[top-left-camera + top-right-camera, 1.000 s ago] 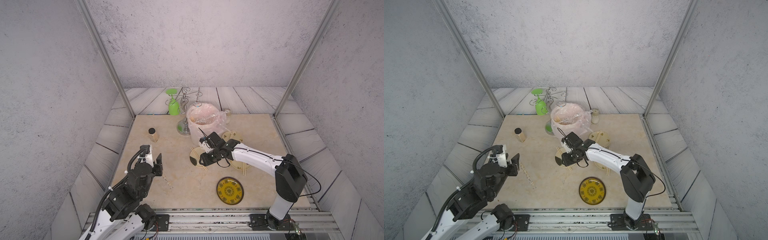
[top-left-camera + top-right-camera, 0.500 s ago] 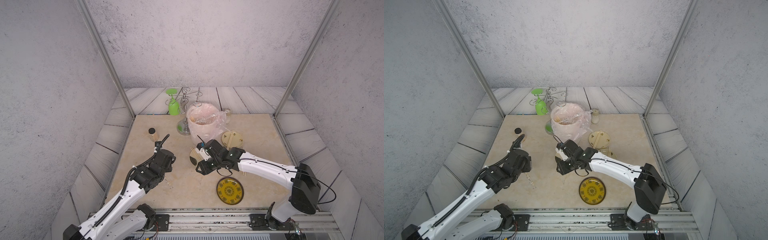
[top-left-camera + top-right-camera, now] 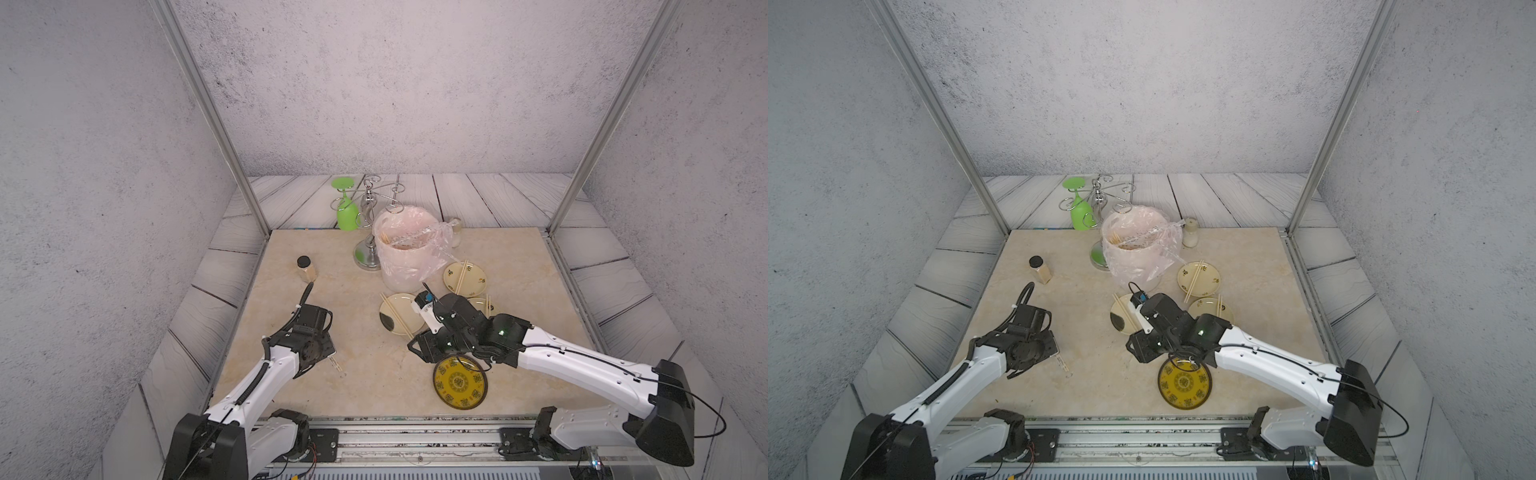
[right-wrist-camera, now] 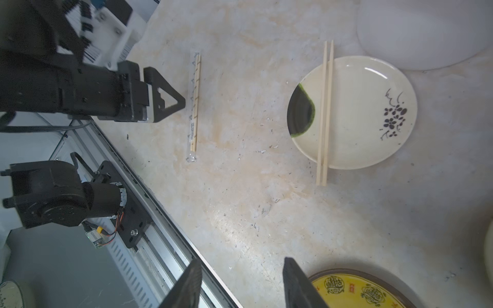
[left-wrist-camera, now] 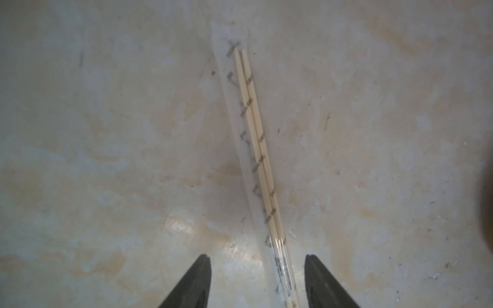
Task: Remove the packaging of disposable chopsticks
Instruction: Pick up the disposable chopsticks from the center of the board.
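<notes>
The left gripper (image 5: 257,257) is spread over the sleeve (image 5: 241,136) of chopsticks (image 5: 257,138) lying front-left on the bench (image 3: 365,386); the right gripper (image 4: 241,260) is spread and empty.

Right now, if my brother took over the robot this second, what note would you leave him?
Left gripper: open, low over the table, jaws on either side of the sleeve, not gripping it.
Right gripper: open and empty, above the table near the yellow plate.
Things: one pair of wrapped chopsticks lies flat on the table inside that sleeve.
Done: bare chopsticks rest across the green-patch plate; two more pale plates also carry bare pairs.
Left: pull this sleeve off. The yellow plate has no chopsticks.
</notes>
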Controlling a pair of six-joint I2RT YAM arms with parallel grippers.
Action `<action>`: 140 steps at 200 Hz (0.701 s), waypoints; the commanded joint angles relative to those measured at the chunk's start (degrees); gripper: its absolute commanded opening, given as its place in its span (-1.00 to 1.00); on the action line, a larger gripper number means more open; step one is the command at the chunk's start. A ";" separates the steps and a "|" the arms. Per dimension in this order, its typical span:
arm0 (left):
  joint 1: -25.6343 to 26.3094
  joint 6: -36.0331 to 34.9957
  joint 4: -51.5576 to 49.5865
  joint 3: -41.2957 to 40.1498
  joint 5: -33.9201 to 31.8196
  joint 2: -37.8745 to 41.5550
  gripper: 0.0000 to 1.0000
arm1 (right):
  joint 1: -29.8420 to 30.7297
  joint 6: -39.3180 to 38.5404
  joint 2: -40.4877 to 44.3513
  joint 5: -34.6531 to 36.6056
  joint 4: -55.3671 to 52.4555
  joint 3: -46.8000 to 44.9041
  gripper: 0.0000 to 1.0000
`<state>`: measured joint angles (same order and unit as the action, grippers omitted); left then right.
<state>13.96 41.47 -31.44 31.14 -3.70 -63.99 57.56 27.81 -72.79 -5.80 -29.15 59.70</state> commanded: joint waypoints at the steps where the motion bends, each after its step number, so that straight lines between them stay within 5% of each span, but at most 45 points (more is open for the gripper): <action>1: -0.68 1.74 2.70 -1.06 3.89 -3.62 0.11 | 0.06 -2.24 0.84 2.03 0.26 -0.43 0.02; 62: -0.78 -0.27 -0.74 5.57 5.61 -16.42 -0.09 | 0.08 -2.79 0.45 1.06 1.95 -2.92 0.02; 85: -0.85 1.25 -1.70 5.64 5.49 -16.04 -0.44 | 0.08 -2.15 1.43 -0.26 5.12 -5.06 0.04; 140: -0.77 1.56 -6.67 6.13 1.97 -16.30 -0.94 | -0.04 -6.04 0.36 -4.04 5.60 -3.98 0.04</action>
<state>13.52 42.59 -32.64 38.24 0.38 -78.94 57.56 24.38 -72.73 -7.57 -24.58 54.70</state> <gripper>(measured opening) 0.049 0.518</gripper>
